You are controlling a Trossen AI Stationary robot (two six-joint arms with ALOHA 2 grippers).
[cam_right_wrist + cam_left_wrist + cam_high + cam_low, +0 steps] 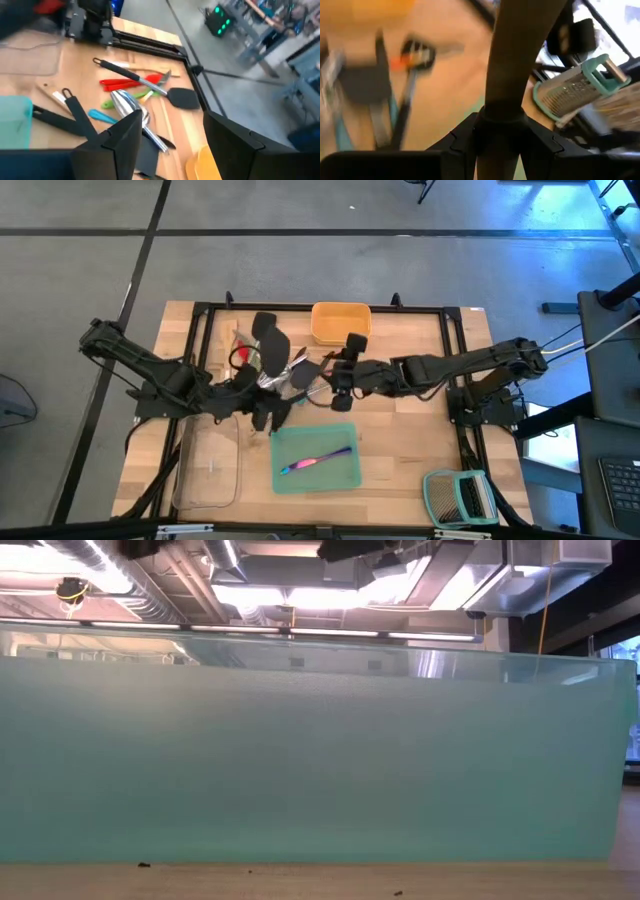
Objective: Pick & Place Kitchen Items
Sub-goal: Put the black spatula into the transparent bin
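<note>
A pile of long-handled utensils (272, 360) lies on the wooden table, left of the yellow tray (340, 323). In the right wrist view it shows a steel scoop (129, 106), a red tool (131, 82), green and blue handles and black spatulas (182, 97). An iridescent utensil (316, 461) lies in the teal tray (345, 477). My left gripper (262, 412) is at the teal tray's far left corner, shut on a brown round handle (515, 60). My right gripper (340, 380) hovers open and empty at the pile's right side; it also shows in its own wrist view (170, 145). My left gripper pinches the brown round handle (504, 107) between its two fingers. The handle runs across the fingers, up and back toward the camera. Its head lies outside the left wrist view, and I cannot tell whether it is lifted clear.
A clear tray (210, 470) stands at the near left. A green-framed metal grater (460, 498) stands at the near right and shows in the left wrist view (580, 85). The teal tray's wall (320, 760) fills the low view. A black frame (455, 350) borders the table.
</note>
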